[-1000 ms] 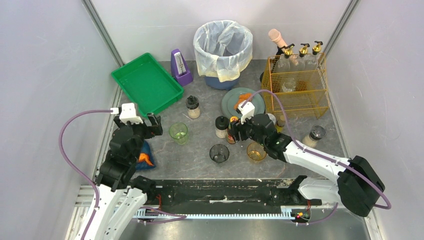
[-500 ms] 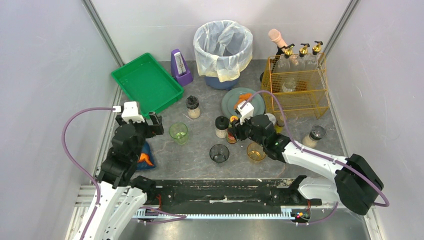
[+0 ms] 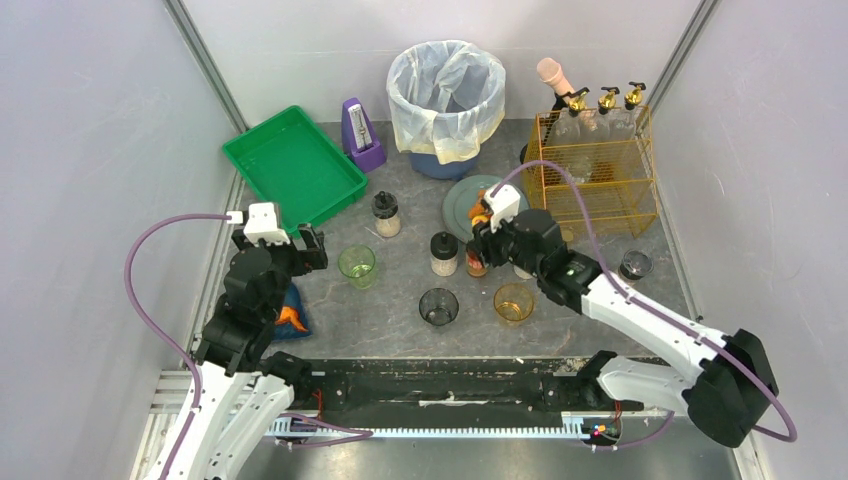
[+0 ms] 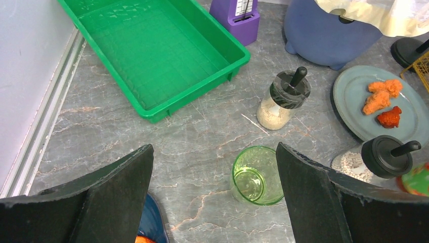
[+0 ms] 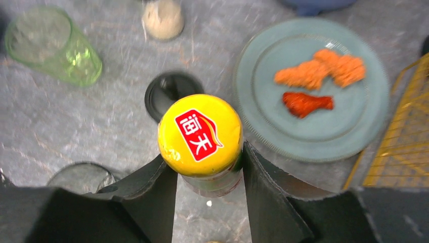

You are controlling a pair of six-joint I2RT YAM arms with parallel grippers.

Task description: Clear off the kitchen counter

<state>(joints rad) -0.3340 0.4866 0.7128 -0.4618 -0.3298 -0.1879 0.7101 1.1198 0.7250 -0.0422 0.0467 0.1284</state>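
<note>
The kitchen counter (image 3: pixel 395 290) is a dark-grey marbled surface covered with items. My right gripper (image 3: pixel 478 258) is shut on a sauce jar with a yellow lid (image 5: pixel 200 134), its fingers (image 5: pixel 152 187) pressing both sides below the lid, and the jar hangs above the counter beside a grey plate (image 5: pixel 324 136) of orange food. My left gripper (image 4: pixel 215 152) stands open over bare counter, holding nothing. A green glass (image 4: pixel 257 175) stands just inside its right finger.
A green tray (image 3: pixel 293 166), a purple metronome (image 3: pixel 361 135), a lined bin (image 3: pixel 446 100) and a yellow wire basket (image 3: pixel 595 180) line the back. Two spice shakers (image 3: pixel 386 213) (image 3: pixel 443 253), a dark glass (image 3: pixel 438 306), an amber glass (image 3: pixel 513 302) and a small jar (image 3: pixel 634 265) stand around.
My right gripper closed on the yellow-lidded jar, lifted it and shifted slightly back and right. The left arm has barely moved.
</note>
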